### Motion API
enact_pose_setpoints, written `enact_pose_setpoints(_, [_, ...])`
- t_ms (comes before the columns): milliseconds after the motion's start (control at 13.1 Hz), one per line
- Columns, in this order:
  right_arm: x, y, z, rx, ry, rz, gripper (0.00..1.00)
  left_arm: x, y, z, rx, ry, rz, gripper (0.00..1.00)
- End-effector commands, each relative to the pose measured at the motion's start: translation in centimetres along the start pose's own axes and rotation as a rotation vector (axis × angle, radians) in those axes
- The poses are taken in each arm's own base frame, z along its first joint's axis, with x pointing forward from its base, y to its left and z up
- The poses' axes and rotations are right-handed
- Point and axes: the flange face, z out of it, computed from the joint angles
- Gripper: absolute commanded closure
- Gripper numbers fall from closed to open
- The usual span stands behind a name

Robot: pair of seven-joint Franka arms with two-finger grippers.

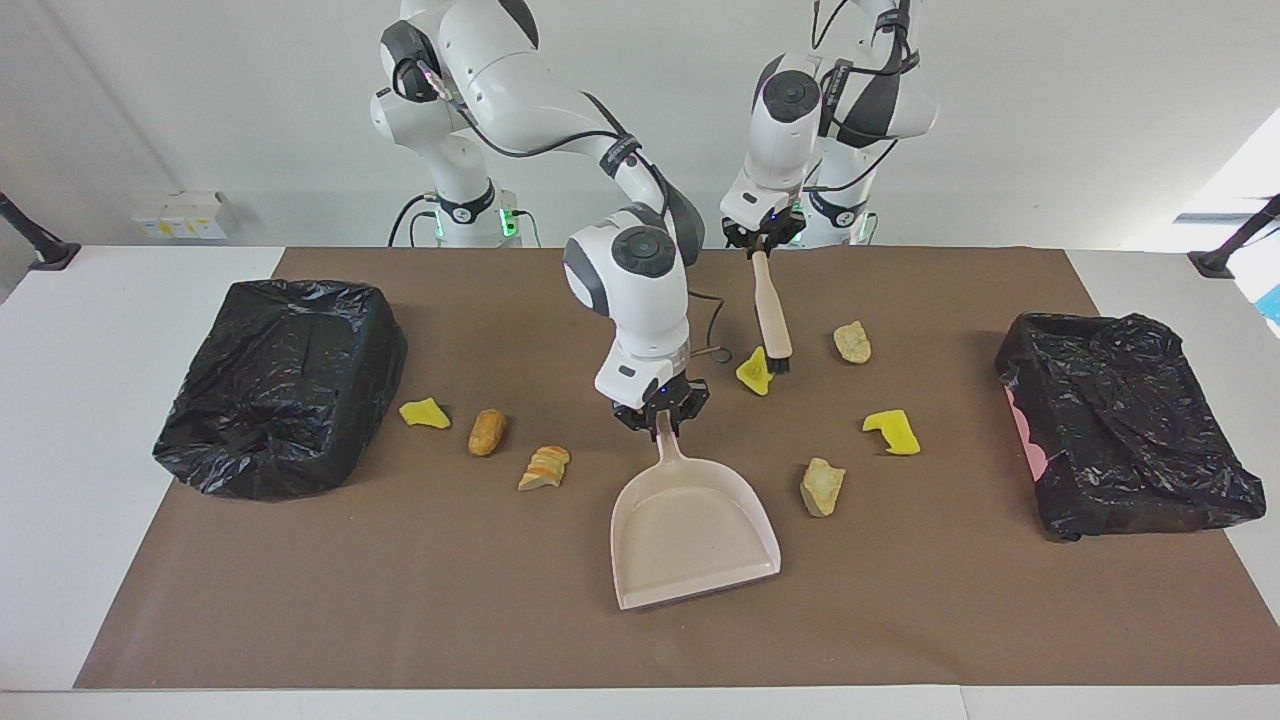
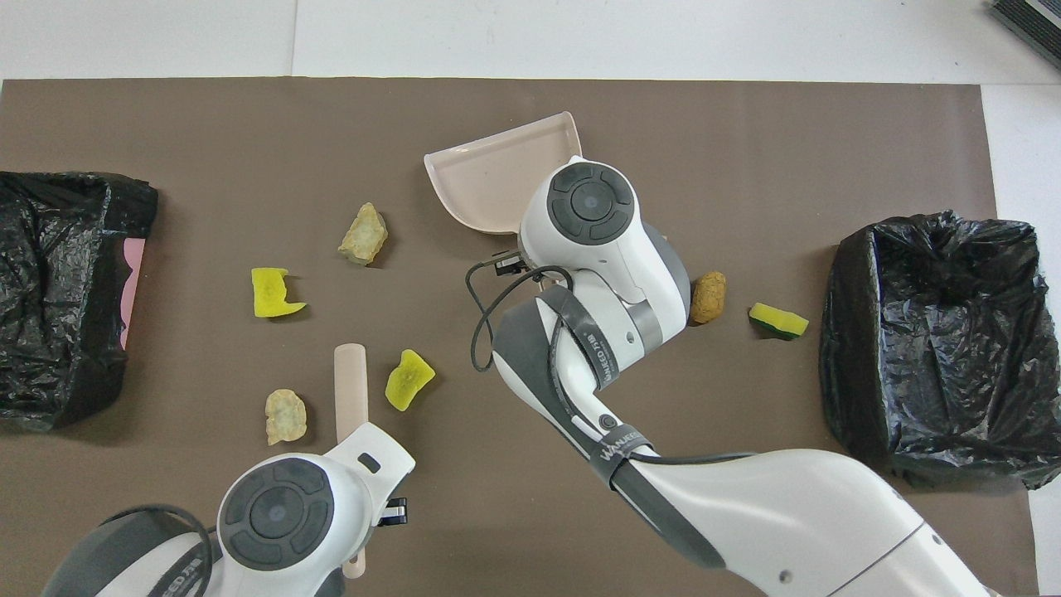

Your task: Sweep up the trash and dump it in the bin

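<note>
At the centre of the facing frame, the right gripper (image 1: 661,420) is clamping the handle of the beige dustpan (image 1: 693,540), whose pan is lying lower in the frame on the brown mat (image 1: 400,600). At upper centre, the left gripper (image 1: 762,243) is gripping the brush (image 1: 772,315) by its handle, bristles hanging down beside a yellow sponge chunk (image 1: 755,371). The remaining trash is lying scattered across mid-frame: bread pieces (image 1: 545,467), a pastry piece (image 1: 487,431) and more sponge chunks (image 1: 891,432). Black-lined bins (image 1: 280,385) are sitting at both edges of the frame.
</note>
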Motion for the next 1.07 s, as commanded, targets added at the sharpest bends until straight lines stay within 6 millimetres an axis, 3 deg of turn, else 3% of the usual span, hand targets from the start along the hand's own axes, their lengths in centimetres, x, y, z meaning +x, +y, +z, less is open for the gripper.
enact_pose_setpoints(0, [-0.4, 2.7, -2.0, -0.022, -0.022, -0.165, 1.0, 1.3, -3.3, -0.3, 0.041, 0.007, -0.177, 1.0])
enact_pose_setpoints(229, [-1.0, 6.5, -2.4, -0.011, -0.112, -0.278, 1.0, 3.3, -7.2, 0.7, 0.01, -0.022, -0.285, 1.0])
enact_pose_setpoints(457, [-1.5, 6.5, -2.9, -0.019, -0.135, -0.416, 1.0, 4.7, -11.6, 1.8, -0.048, -0.069, -0.371, 1.0])
enact_pose_setpoints(838, [-2.8, 7.0, -3.7, -0.013, -0.209, -0.681, 1.0, 3.5, -11.9, 6.4, -0.002, -0.141, -0.378, 1.0])
enact_pose_setpoints(991, [-3.8, 6.6, -3.5, -0.038, -0.233, -0.793, 1.0, 3.6, -11.5, 6.9, -0.004, -0.138, -0.372, 1.0])
